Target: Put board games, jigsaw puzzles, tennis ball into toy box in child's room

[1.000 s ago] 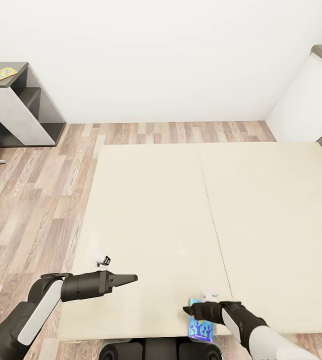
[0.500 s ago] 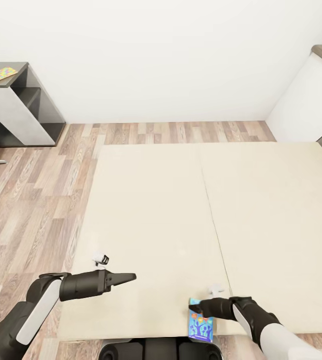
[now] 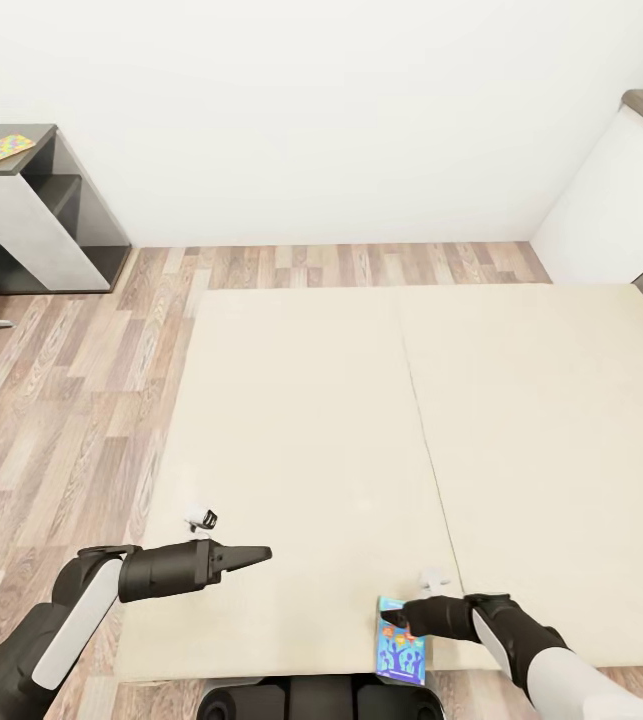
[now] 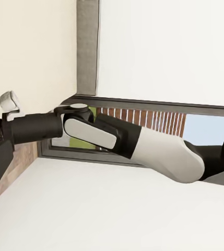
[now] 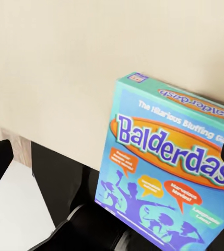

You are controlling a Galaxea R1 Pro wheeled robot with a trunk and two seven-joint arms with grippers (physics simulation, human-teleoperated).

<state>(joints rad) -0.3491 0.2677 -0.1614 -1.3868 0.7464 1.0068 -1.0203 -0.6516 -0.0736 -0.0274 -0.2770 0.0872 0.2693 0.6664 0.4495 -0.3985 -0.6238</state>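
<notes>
Robot at the near edge of the bed (image 3: 381,420), right pincer (image 3: 393,630) over the blue board game (image 3: 401,652)

The big beige two-part mattress spreads across the head view, wooden floor (image 3: 71,400) to its left, and far off in the corner the grey surface (image 3: 21,150) carries one multicoloured jigsaw puzzle (image 3: 4,148); at the bed's near edge lies the small blue Balderdash box (image 5: 169,167), printed face up, hanging a little past the mattress edge, and the right pincer's dark fingertips sit right over its far end, with the jaws spread on either side of the box in the right wrist view, though I cannot tell if they press it; the left pincer (image 3: 261,552) hovers above the mattress well apart from the box, jaws spread wide open, gripping nothing
</notes>
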